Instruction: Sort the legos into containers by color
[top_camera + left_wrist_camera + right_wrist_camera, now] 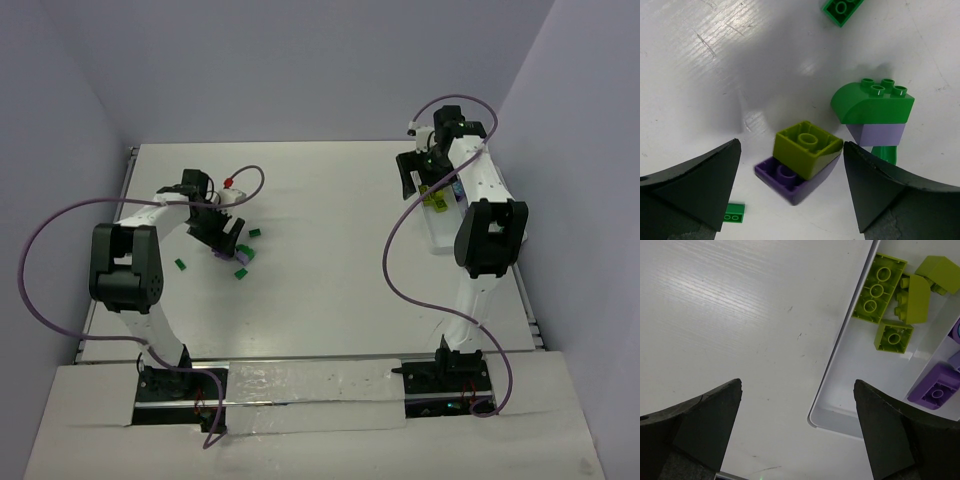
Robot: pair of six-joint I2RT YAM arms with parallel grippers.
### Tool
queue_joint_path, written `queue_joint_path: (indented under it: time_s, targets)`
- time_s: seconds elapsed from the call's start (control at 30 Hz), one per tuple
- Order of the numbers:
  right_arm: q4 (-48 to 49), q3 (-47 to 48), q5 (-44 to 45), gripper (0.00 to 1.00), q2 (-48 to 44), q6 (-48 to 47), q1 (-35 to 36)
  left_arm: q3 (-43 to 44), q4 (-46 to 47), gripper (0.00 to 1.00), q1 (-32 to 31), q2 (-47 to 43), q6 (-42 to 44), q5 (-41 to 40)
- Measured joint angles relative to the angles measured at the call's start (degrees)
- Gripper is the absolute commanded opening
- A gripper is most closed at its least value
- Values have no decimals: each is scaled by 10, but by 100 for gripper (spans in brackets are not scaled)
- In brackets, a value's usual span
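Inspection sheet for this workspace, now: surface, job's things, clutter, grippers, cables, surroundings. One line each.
Surface: white table, lightly scratched.
Job's things: yellow-green brick stacked on a purple brick; beside them a green curved brick on a lavender brick; small green bricks lie loose nearby. The white tray holds yellow-green bricks; purple bricks lie beyond a wall.
Clutter: nothing seen.
Grippers: left gripper open, straddling the yellow-green and purple stack; right gripper open and empty, over the tray's edge.
Cables: a purple cable loops off each arm.
Surroundings: plain walls on three sides.
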Motion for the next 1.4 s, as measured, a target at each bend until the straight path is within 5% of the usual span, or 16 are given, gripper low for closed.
queue_joint_path:
  time_s: [0.33, 0.6, 0.8, 1.1, 1.4]
  targets:
    - [-1, 0, 0, 100, 0, 0, 0, -3, -5, 59, 0, 0, 2, 8]
    - [-1, 0, 0, 100, -1, 0, 0, -3, -12, 90, 0, 0, -1, 16]
    - [-2, 0, 0, 100, -2, 1, 6, -3, -28, 97, 0, 0, -1, 17]
    - [-2, 0, -3, 100, -5, 5, 27, -3, -32, 62, 0, 0, -2, 19]
    - [36, -46, -86, 100, -45, 47, 39, -4, -30, 48, 0, -7, -1, 27]
